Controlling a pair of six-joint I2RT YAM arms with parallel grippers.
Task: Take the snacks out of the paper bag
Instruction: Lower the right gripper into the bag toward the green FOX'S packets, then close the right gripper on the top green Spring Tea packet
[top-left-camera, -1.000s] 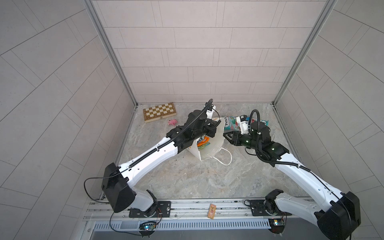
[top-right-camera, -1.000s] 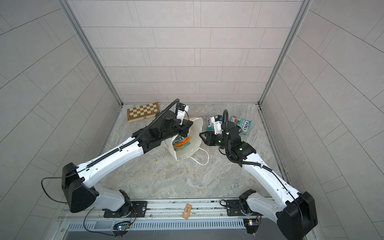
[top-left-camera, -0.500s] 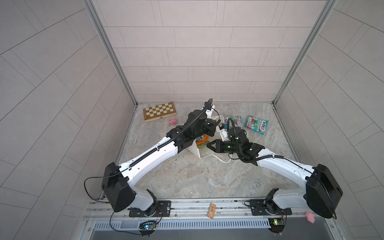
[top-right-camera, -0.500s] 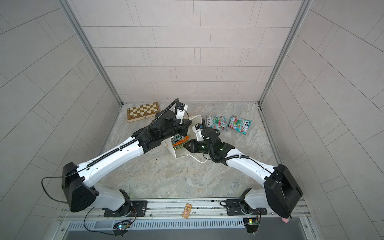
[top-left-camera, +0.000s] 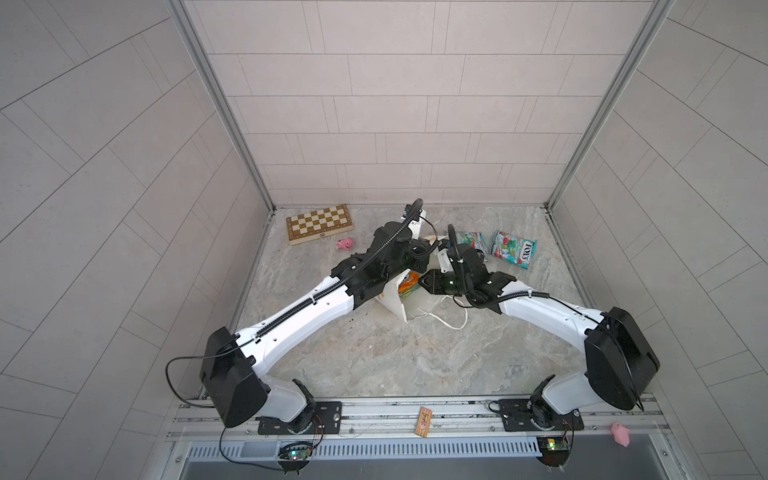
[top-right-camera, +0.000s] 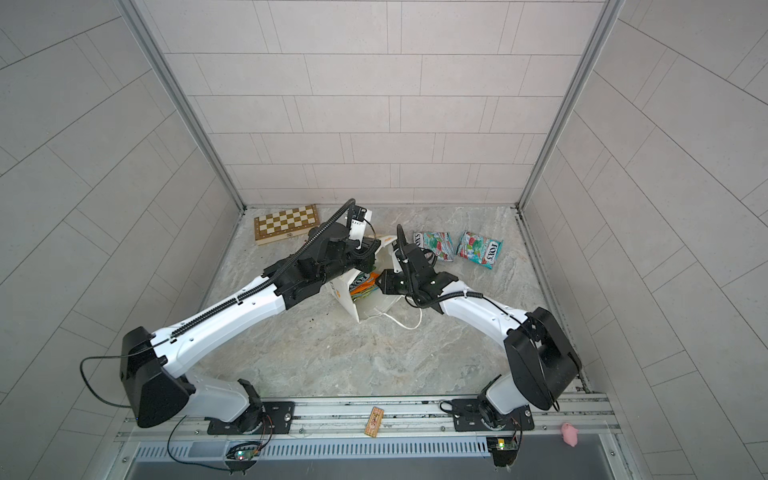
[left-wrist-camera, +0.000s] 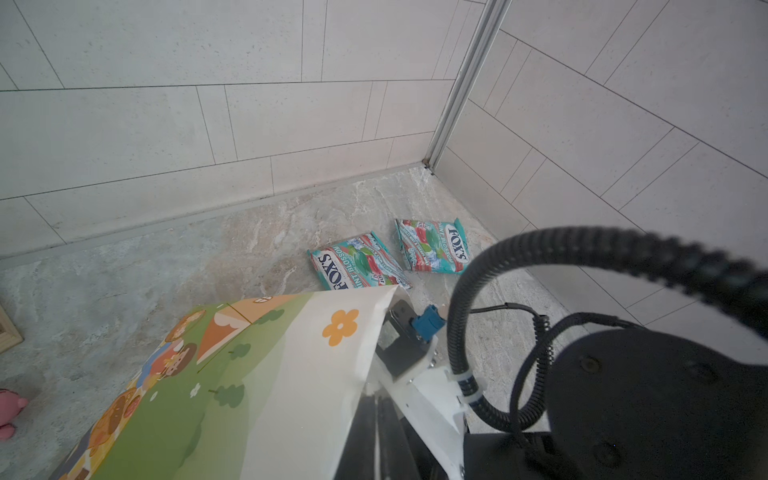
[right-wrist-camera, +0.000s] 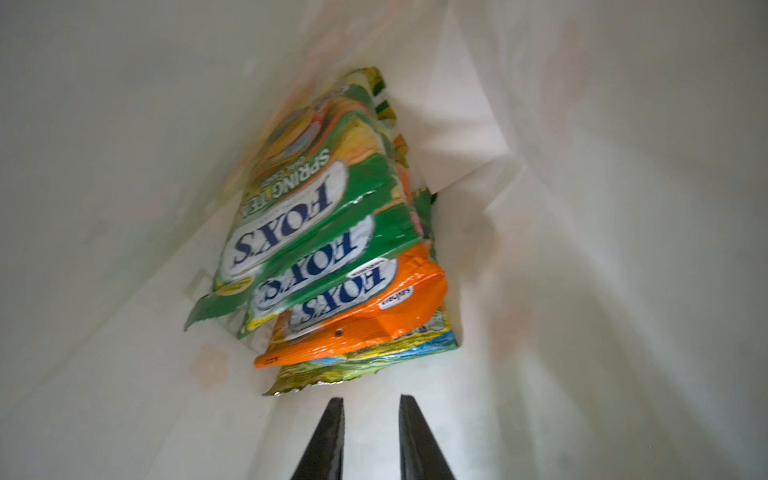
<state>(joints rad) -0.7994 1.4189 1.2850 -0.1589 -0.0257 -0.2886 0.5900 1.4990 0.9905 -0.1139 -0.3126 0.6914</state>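
Nearest is a metal rail that carries both arm bases. On it lie a small brown flat piece and, far to the right, a pink figure. Behind the rail begins a grey marbled floor, closed on three sides by pale tiled walls.

In the middle the two arms meet at the paper bag, which lies tilted with its mouth toward the right arm. A white cord handle trails on the floor. The left gripper is closed on the bag's upper rim, and its arm covers much of the bag in both top views. The right gripper is inside the bag, its jaws a little apart with nothing between them, just short of the snacks. There green packets lie stacked over an orange packet.

Further back, outside the bag, a teal packet and a second teal packet lie side by side on the floor. Near the back wall on the left is a chessboard box, with a small pink toy just beside it.
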